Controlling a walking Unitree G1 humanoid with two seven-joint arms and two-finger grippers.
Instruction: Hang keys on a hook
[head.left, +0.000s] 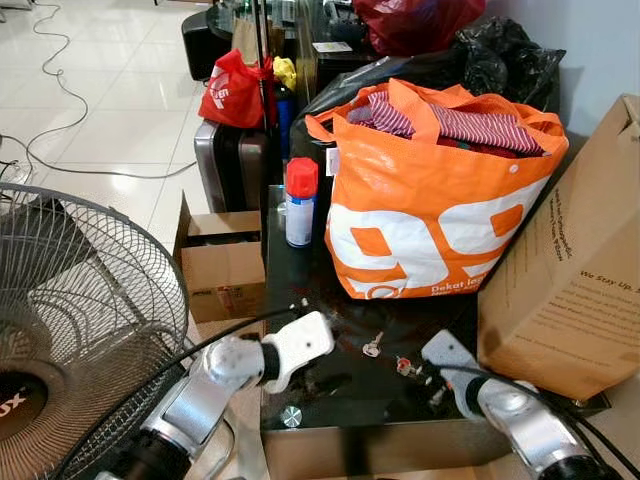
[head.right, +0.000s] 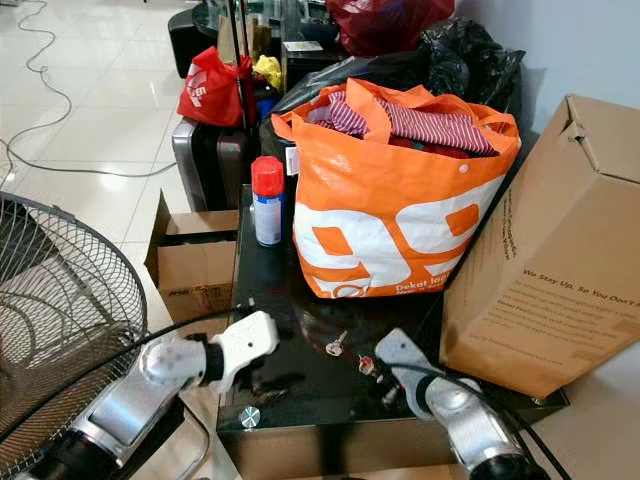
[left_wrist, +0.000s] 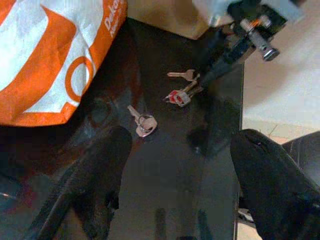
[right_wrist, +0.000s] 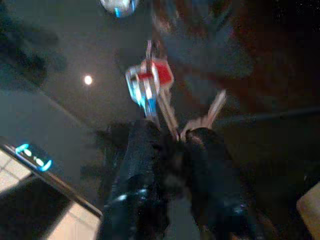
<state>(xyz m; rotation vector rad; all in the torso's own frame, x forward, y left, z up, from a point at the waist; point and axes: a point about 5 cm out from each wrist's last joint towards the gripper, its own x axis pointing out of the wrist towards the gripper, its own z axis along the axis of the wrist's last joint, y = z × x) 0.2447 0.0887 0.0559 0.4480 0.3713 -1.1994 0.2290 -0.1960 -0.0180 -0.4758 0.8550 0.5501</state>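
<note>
At the far left a standing fan is facing the robot, and beside it an open cardboard box is sitting on the floor against the dark glass table.

The left gripper is hovering over the table's left part, its two fingers spread wide with nothing between them. A single key on a small ring is lying flat on the glass just ahead of that gripper, between it and the orange shopping bag; its blade is pointing back toward the bag and its ring is facing the gripper.

A red-capped spray can is standing upright just left of the bag.

Further right, the key bunch with the red tag is lying on the glass directly in front of the right gripper. The fingers of that gripper are drawn together above the near end of the bunch, not yet pinching the keys. The bunch's long axis is running straight out from the fingertips, ring and red tag at the far end, one loose key splaying off to one side. The right arm is plainly the nearer one to this bunch.

At the far right a tall brown carton is leaning beside the bag. No hook is visible.
</note>
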